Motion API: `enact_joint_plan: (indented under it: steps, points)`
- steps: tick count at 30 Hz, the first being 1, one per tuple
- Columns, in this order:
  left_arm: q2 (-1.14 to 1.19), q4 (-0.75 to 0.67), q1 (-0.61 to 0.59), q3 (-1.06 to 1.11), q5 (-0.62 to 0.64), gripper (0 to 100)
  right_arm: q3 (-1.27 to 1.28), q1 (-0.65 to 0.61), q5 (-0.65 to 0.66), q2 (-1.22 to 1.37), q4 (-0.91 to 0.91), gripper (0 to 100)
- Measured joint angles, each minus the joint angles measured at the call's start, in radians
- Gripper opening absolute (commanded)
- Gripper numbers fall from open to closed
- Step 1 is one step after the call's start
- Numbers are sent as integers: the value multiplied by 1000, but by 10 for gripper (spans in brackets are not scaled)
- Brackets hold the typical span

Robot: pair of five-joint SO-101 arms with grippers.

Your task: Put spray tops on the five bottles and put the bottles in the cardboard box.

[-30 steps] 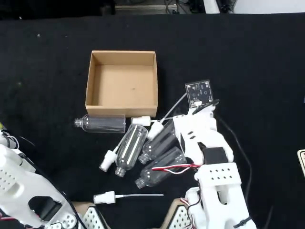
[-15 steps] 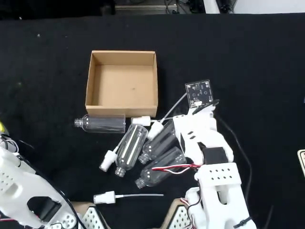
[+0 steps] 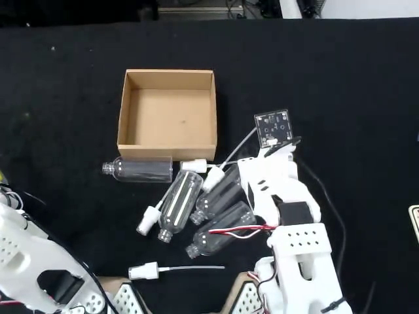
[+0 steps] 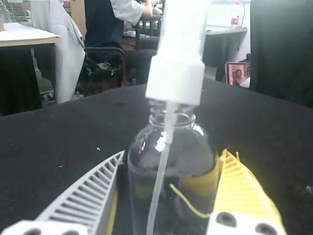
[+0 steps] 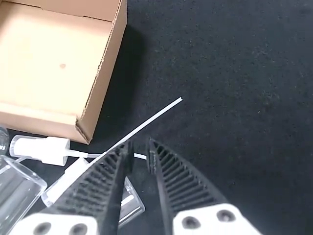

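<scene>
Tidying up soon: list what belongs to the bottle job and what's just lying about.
Job: open brown cardboard box; four clear plastic bottles lying nearby; fifth clear bottle between left gripper's open fingers; white spray tops with thin tubes.
Lying about: beige object at table's right edge.

Light: even, from overhead — the matte black desk (image 3: 340, 78) stays dark.
Shadow: soft band along one wall of the open brown cardboard box (image 5: 54, 58).
Glare: white glints on the clear plastic bottle (image 4: 168, 161) — at its shoulder.
</scene>
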Motion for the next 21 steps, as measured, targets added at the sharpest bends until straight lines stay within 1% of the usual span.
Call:
enact_joint_plan:
  steps: [11, 14, 17, 21]
  points:
    - [0, 0, 0, -12, 0, 273, 0, 0, 0, 0, 0, 22]
    - [-43, 6, 0, -8, 0, 273, 0, 0, 0, 0, 0, 22]
    - [-137, 95, 8, 2, 0, 273, 0, 0, 0, 0, 0, 22]
    - [-279, 325, 18, 2, 0, 273, 0, 0, 0, 0, 0, 22]
